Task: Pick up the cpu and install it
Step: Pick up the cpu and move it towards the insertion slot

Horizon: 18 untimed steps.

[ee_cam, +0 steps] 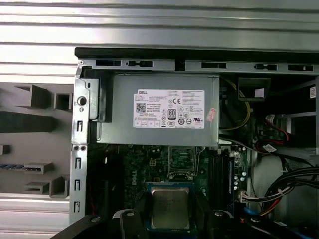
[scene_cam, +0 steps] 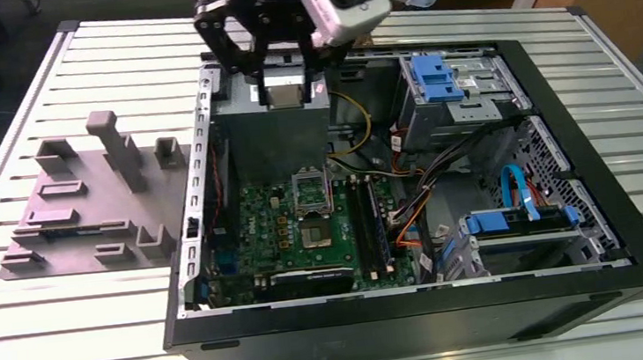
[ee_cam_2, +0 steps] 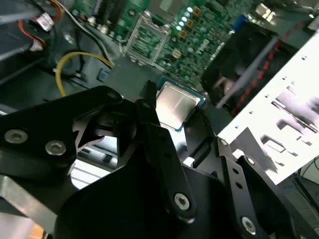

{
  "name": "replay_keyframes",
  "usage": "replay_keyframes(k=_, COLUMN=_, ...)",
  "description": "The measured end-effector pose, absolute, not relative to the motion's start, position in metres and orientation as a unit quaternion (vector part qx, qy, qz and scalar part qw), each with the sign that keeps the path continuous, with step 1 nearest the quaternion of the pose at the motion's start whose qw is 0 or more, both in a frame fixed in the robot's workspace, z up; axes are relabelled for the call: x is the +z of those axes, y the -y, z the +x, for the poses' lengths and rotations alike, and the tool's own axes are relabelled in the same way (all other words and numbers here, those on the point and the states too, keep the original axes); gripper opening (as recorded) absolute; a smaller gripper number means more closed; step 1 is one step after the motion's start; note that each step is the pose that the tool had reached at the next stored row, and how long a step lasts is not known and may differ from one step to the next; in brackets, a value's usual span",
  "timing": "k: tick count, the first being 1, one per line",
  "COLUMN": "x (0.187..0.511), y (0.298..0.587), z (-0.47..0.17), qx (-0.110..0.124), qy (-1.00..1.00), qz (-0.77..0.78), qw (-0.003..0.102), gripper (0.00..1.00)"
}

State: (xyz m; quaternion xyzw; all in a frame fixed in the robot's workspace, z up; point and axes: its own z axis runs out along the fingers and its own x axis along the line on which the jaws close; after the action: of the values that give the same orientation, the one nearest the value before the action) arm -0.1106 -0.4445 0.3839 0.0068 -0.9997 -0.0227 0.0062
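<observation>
One open computer case (scene_cam: 431, 333) lies on the slatted table (scene_cam: 78, 345), with a grey power supply (scene_cam: 265, 146) set just beside the green motherboard (scene_cam: 303, 235). My claw (scene_cam: 287, 84) hangs above the power supply, clenched on the cpu (scene_cam: 286, 95). The chip is held flat between my fingers (ee_cam_2: 149, 129), well clear of the board.

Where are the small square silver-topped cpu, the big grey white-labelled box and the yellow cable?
cpu (ee_cam: 169, 208): first wrist view, centre of metal top.
grey box (ee_cam: 122, 115): first wrist view, bare face beside label.
yellow cable (ee_cam_2: 82, 53): second wrist view, top of loop.
</observation>
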Motion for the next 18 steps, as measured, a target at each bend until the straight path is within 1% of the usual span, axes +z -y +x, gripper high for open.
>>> replay_keyframes(k=5, x=0.384, y=0.444, z=-0.097, qx=-0.023, qy=1.000, qz=0.007, qw=0.006, gripper=0.47)
replay_keyframes(k=18, x=0.384, y=0.444, z=-0.096, qx=-0.023, qy=1.000, qz=0.007, qw=0.006, gripper=0.47)
